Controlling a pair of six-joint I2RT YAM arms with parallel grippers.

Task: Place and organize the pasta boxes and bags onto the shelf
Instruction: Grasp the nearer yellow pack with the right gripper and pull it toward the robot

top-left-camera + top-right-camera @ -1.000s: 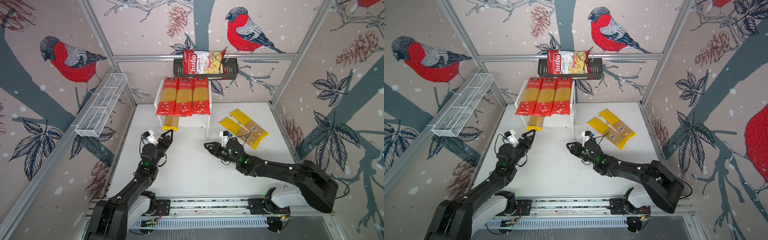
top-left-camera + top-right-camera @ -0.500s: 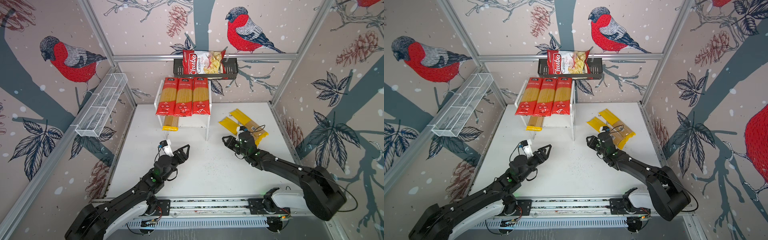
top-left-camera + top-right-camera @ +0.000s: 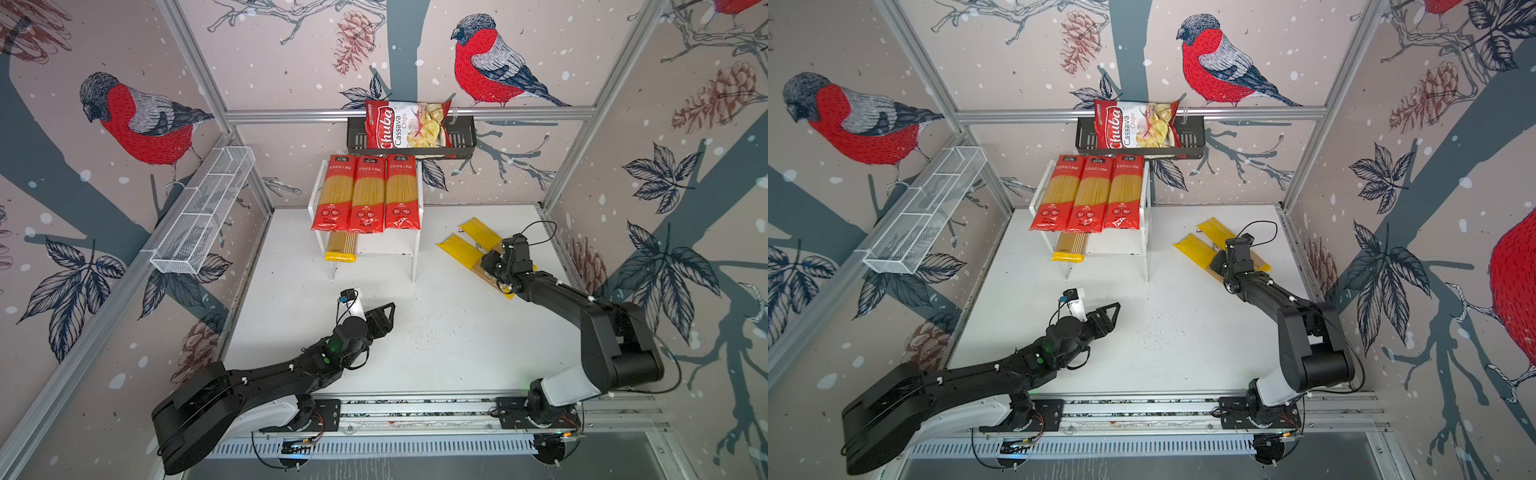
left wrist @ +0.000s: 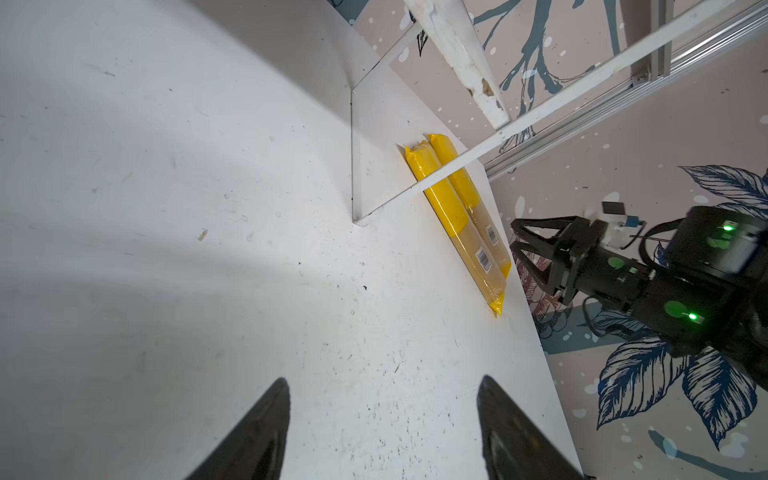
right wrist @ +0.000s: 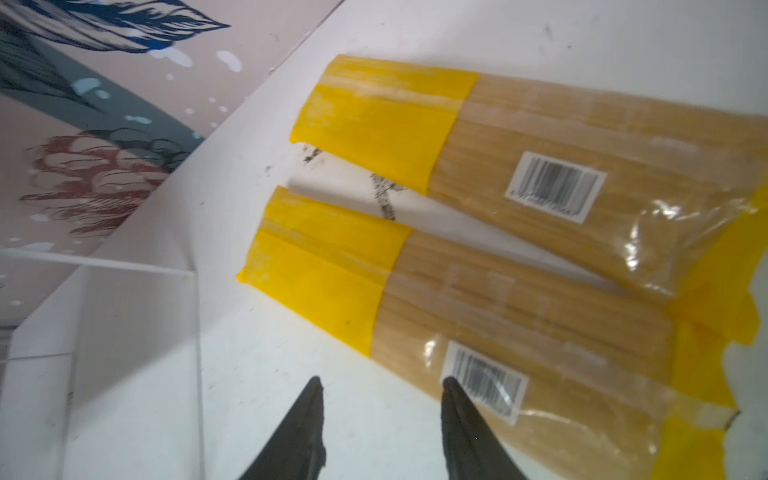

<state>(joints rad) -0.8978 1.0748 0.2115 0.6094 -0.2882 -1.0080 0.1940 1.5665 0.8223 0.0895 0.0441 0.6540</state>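
Observation:
Three red-ended pasta packets (image 3: pixel 365 195) lie side by side on the top board of the white shelf (image 3: pixel 414 266). One yellow packet (image 3: pixel 340 249) rests on its lower tier, its end sticking out the front. Two more yellow packets (image 3: pixel 465 249) (image 5: pixel 519 299) lie on the table to the right of the shelf. My right gripper (image 5: pixel 381 382) hovers open at the edge of the nearer one, one fingertip (image 5: pixel 446 382) next to its barcode, holding nothing. My left gripper (image 4: pixel 382 380) stands open and empty over the table (image 3: pixel 436 332) in front of the shelf.
A black wall basket (image 3: pixel 461 137) with a Cassava Chips bag (image 3: pixel 405 126) hangs above the shelf. A white wire mesh tray (image 3: pixel 203 212) is fixed to the left wall. In the left wrist view the right arm (image 4: pixel 582 253) shows beyond the two yellow packets (image 4: pixel 449 208).
My left gripper drew back from the shelf front toward the table's middle. My right gripper swung from the middle out to the right over the yellow packets, and its jaws widened a little.

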